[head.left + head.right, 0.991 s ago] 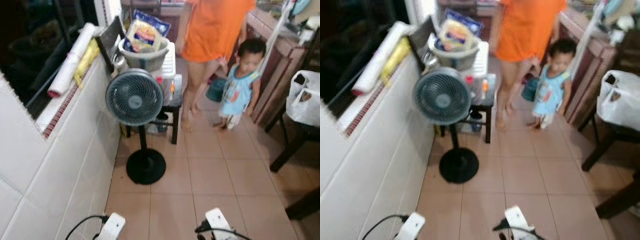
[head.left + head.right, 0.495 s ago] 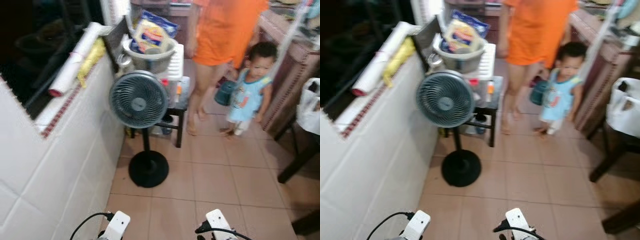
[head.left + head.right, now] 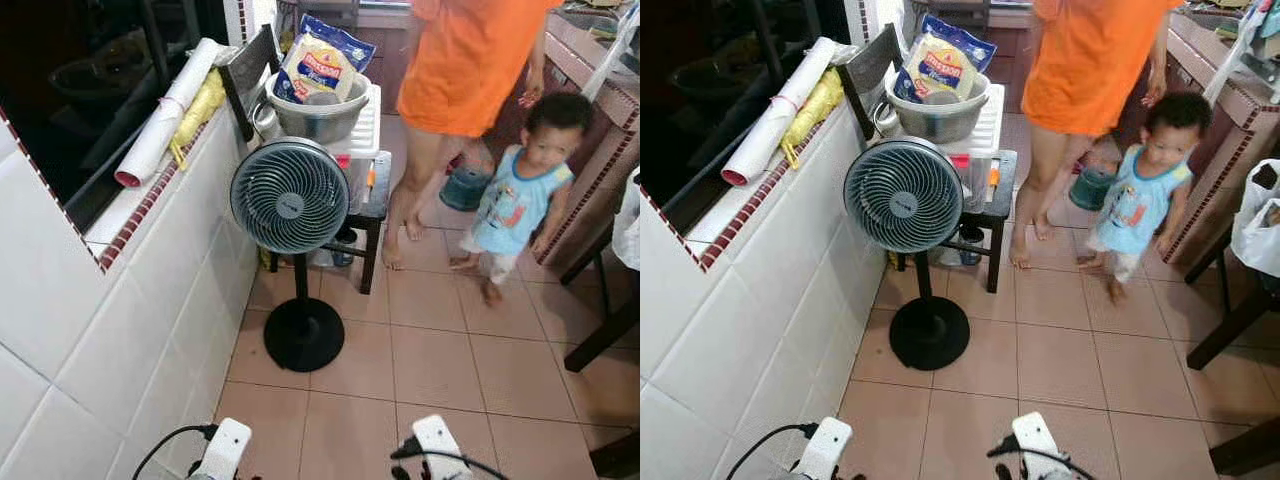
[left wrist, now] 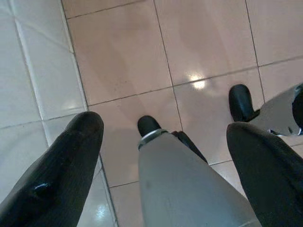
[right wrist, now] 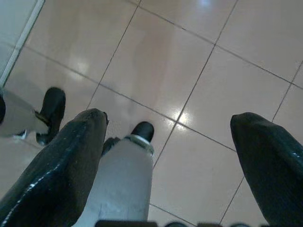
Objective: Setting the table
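Observation:
No tableware is near my hands. My left gripper (image 4: 163,127) hangs open over the pinkish floor tiles, close to the white tiled wall, with nothing between its black fingers (image 4: 71,151). My right gripper (image 5: 170,120) is also open and empty, pointing down at the floor beside my left gripper. A metal basin (image 3: 318,110) holding snack bags (image 3: 318,65) sits on a black chair ahead. A dark table leg (image 3: 1230,325) and a white plastic bag (image 3: 1262,215) show at the right edge.
A standing fan (image 3: 290,195) with a round black base (image 3: 303,335) stands ahead, next to the tiled half-wall (image 3: 120,320). A person in orange (image 3: 470,60) and a small child (image 3: 520,195) stand beyond it. A paper roll (image 3: 165,110) lies on the ledge.
The whole view has shifted as the camera moved, and it is sharper now. The child has stepped a little to the right. Both arms still hang low.

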Robot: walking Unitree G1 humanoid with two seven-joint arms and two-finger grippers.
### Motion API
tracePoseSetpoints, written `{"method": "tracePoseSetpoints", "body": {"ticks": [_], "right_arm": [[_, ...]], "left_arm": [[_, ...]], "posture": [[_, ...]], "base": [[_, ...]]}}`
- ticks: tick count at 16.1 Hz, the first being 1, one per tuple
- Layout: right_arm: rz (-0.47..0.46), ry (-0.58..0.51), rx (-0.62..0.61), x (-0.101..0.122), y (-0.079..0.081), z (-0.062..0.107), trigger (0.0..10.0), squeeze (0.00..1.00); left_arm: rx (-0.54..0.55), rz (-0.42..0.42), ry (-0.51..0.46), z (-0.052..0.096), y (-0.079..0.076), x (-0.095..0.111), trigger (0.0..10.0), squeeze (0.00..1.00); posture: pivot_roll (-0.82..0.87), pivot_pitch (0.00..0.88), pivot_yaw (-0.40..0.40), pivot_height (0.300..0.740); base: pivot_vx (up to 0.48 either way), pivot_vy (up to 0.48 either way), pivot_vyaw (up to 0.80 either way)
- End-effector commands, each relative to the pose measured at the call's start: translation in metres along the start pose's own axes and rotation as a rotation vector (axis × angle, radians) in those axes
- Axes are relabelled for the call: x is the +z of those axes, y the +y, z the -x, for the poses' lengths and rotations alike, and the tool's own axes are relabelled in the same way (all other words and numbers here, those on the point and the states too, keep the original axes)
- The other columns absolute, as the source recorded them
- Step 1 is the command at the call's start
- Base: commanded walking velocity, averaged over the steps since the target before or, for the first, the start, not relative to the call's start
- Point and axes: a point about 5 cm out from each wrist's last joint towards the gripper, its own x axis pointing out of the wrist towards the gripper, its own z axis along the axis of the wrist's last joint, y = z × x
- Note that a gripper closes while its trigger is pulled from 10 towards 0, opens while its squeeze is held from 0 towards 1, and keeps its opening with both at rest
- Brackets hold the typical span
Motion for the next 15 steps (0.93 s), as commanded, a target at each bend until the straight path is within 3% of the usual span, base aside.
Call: {"method": "tracePoseSetpoints", "body": {"ticks": [1, 4, 9, 15], "right_arm": [[-0.027, -0.017, -0.008, 0.006, -0.002, -0.001, 10.0, 0.00], [-0.072, -0.015, 0.007, 0.009, 0.002, -0.002, 10.0, 0.00], [-0.241, -0.007, -0.024, 0.008, 0.007, -0.004, 10.0, 0.00], [-0.435, -0.009, -0.093, -0.004, 0.010, -0.002, 10.0, 0.00]], "left_arm": [[0.024, 0.004, -0.014, 0.000, 0.004, 0.003, 10.0, 0.00], [0.090, -0.013, -0.048, 0.001, 0.011, 0.010, 10.0, 0.00], [0.100, -0.083, -0.026, 0.000, 0.016, 0.021, 10.0, 0.00], [0.061, -0.010, 0.001, -0.003, 0.008, 0.025, 10.0, 0.00]], "posture": [[0.01, 0.000, -0.042, 0.740], [0.01, 0.000, -0.056, 0.740], [0.01, 0.000, 0.026, 0.740], [-0.03, 0.000, 0.072, 0.740]], "base": [[0.000, 0.000, 0.00], [0.000, 0.000, 0.00], [0.000, 0.000, 0.00], [0.000, 0.000, 0.00]]}}
